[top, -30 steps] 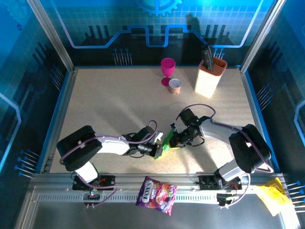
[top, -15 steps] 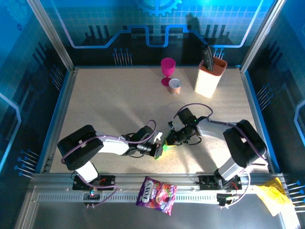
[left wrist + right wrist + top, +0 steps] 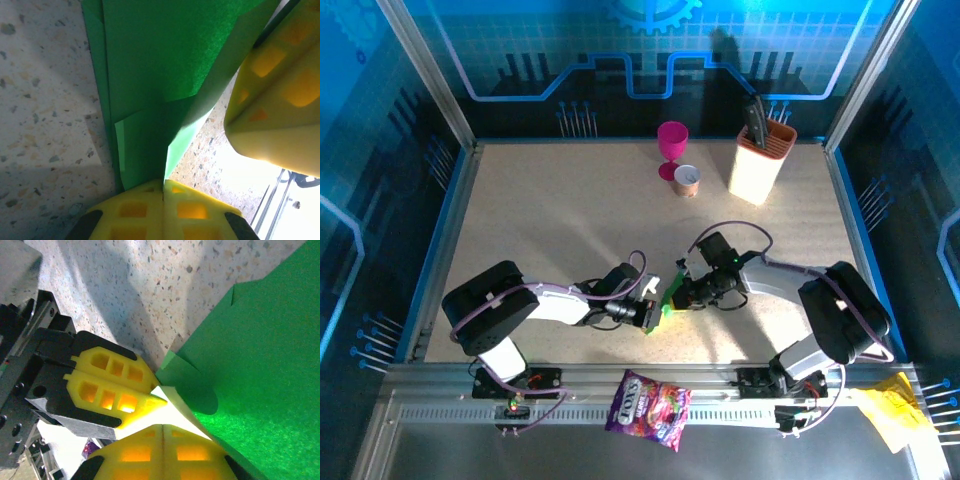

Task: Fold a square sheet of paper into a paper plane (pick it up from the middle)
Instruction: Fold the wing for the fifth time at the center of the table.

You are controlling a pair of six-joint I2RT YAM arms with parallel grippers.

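We find the square sheet of paper [image 3: 669, 298] pinched from one side, beyond the purple snack bag [image 3: 648, 397].
Left of the bag's line, our left pincer [image 3: 657, 315] is clenched on the creased green sheet's edge. The sheet rests on the table [image 3: 550, 220], and to its right the right pincer [image 3: 682, 295] is closed beside what seems a raised fold.

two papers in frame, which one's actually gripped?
The bright green folded paper sheet: only the left gripper is shut on it. The crumpled yellow paper lies apart at the near right, untouched.
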